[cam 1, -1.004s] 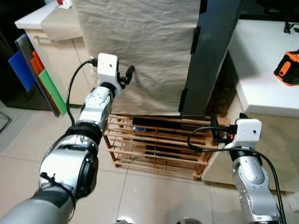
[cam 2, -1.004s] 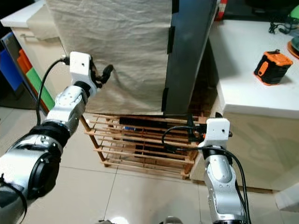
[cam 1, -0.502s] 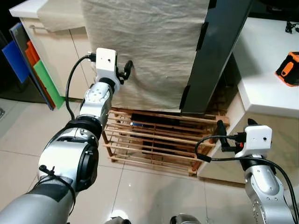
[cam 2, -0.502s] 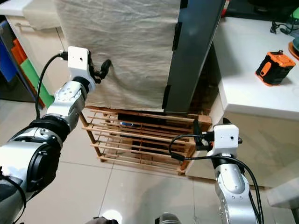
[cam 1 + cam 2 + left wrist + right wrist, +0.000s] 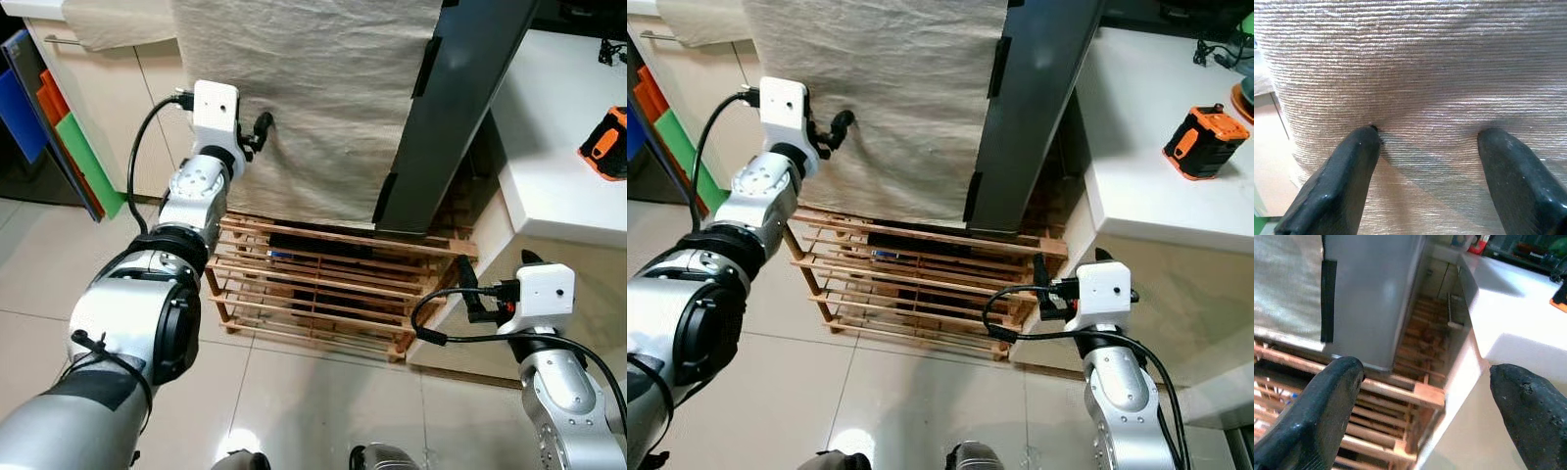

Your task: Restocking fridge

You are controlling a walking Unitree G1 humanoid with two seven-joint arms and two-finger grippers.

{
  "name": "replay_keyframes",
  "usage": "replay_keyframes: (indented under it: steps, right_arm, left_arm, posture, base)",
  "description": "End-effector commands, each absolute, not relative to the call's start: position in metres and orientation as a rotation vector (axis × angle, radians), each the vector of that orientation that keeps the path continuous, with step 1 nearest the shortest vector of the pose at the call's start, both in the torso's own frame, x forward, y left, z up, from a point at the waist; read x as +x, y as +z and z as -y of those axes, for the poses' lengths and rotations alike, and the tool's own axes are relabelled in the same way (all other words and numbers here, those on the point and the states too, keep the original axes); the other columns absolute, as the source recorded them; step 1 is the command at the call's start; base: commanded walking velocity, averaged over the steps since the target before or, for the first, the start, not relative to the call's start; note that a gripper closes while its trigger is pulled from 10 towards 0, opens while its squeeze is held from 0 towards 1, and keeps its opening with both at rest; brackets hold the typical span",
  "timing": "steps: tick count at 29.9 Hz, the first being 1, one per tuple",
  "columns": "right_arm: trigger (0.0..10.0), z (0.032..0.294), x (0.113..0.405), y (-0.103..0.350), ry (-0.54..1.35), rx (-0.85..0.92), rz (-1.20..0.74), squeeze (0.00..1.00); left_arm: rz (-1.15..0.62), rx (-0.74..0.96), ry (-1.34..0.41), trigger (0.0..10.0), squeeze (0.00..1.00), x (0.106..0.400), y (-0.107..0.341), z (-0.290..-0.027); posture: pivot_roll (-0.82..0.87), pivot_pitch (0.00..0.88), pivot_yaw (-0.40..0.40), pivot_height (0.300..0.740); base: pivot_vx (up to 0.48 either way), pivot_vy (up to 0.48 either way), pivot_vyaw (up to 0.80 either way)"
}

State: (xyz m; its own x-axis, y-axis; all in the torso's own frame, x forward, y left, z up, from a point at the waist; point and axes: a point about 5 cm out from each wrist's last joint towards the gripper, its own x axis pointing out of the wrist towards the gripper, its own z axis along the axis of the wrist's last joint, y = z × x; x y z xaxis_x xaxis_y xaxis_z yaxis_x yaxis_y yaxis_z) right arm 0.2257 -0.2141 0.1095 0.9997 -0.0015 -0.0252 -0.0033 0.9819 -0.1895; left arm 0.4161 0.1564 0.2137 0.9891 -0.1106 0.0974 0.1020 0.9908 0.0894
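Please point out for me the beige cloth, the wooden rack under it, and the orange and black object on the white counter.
beige cloth [image 5: 323, 108], left eye view, middle of the hanging fabric.
wooden rack [image 5: 323, 294], left eye view, a front slat.
orange and black object [image 5: 1205, 140], right eye view, its orange top.

The cloth [image 5: 304, 98] draped over the fridge is a coarse, ribbed beige weave, matt and wrinkly. Fridge side panel [image 5: 460, 108] looks like smooth dark grey metal with a dull sheen. Slatted rack [image 5: 323, 289] underneath is bare light wood. Floor tiles [image 5: 304, 411] are glossy, the white counter [image 5: 558, 166] smooth. Gripper fingers [image 5: 1337, 186] are matt black, slightly grainy plastic.
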Motion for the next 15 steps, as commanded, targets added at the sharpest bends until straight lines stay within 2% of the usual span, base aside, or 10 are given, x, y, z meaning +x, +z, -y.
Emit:
replay_keyframes:
  steps: [1, 5, 7, 15]
  right_arm:
    - [10.0, 0.219, 0.224, 0.115, -0.012, -0.200, -0.018, 0.00]
    - [10.0, 0.220, 0.223, 0.116, -0.037, -0.187, -0.015, 0.00]
    - [10.0, 0.214, 0.226, 0.112, -0.031, -0.155, -0.019, 0.00]
    - [10.0, 0.198, 0.239, 0.104, 0.011, -0.112, -0.025, 0.00]
  left_arm:
    - [0.163, 0.033, -0.043, 10.0, 0.00, 0.421, 0.240, -0.167]
    - [0.126, -0.020, -0.090, 10.0, 0.00, 0.420, 0.231, -0.158]
    - [0.076, -0.109, -0.182, 10.0, 0.00, 0.416, 0.211, -0.146]
    - [0.034, -0.106, -0.247, 10.0, 0.00, 0.400, 0.170, -0.144]
  posture:
    - [-0.37, 0.088, -0.013, 0.736]
    - [-0.35, 0.089, 0.000, 0.736]
    - [-0.30, 0.094, 0.005, 0.736]
    - [-0.19, 0.080, 0.005, 0.736]
  base:
    - [0.000, 0.000, 0.00]
    - [0.000, 0.000, 0.00]
    - [0.000, 0.000, 0.00]
    - [0.000, 0.000, 0.00]
